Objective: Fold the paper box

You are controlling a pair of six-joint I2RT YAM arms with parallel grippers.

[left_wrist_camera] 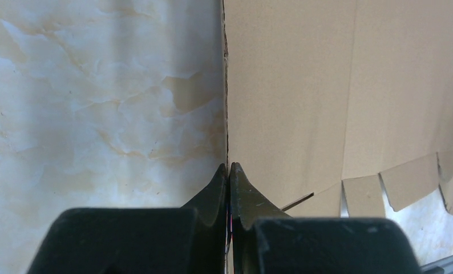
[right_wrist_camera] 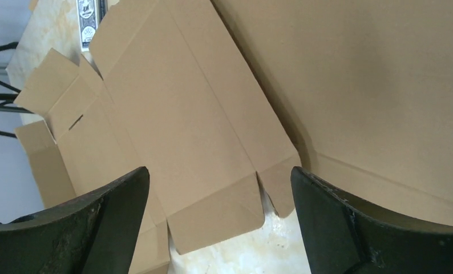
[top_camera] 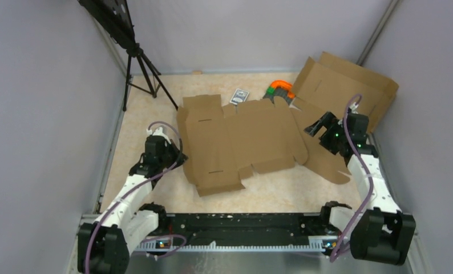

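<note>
**Paper box lies flat mid-table**

Paper box [top_camera: 241, 140], a spread brown blank, lies flat at the centre of the table [top_camera: 156, 103]. The left gripper [left_wrist_camera: 229, 169] is pressed together, its tips at the box's left edge. The right gripper [right_wrist_camera: 218, 171] hangs spread wide over the box's right end. A second blank [top_camera: 350, 85] lies beyond it, by the wall.

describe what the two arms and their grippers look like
The left arm and right arm have white link shells with black joints and black bases. A thin purple cable loops along each. The left gripper and right gripper have matte black, tapered fingers. A small green light glows at the right wrist.
</note>
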